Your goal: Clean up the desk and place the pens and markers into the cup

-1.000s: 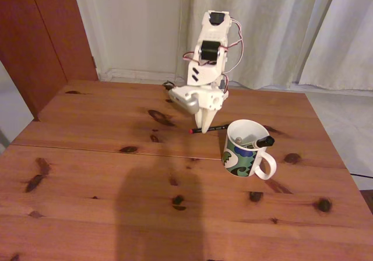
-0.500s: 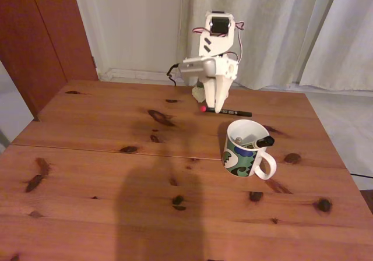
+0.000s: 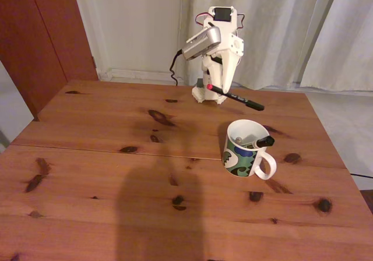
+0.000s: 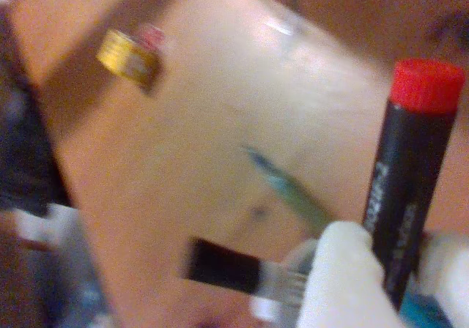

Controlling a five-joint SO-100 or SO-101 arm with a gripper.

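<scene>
Pale curtains (image 3: 280, 28) hang behind a reddish-brown wooden desk (image 3: 105, 156) with dark knots and a seam across it, and a dark red door panel (image 3: 46, 34) stands left of the curtains in the fixed view. Near the back edge of the desk, up and left of the white patterned mug (image 3: 247, 150), the white arm (image 3: 218, 51) is raised, and its gripper (image 3: 220, 90) holds a black pen with a red tip (image 3: 234, 98) in the air. The pen slants down to the right, its far end above and behind the mug, not touching it. The jaws pinch the pen near its red end. Inside the mug lies a marker with a black cap (image 3: 260, 141), leaning over the rim above the handle. In the wrist view the white fingertips (image 4: 341, 269) clamp the black barrel (image 4: 407, 189), red end upward, with a teal-green pen (image 4: 286, 189) and a black-capped marker (image 4: 234, 268) blurred just left of them.
</scene>
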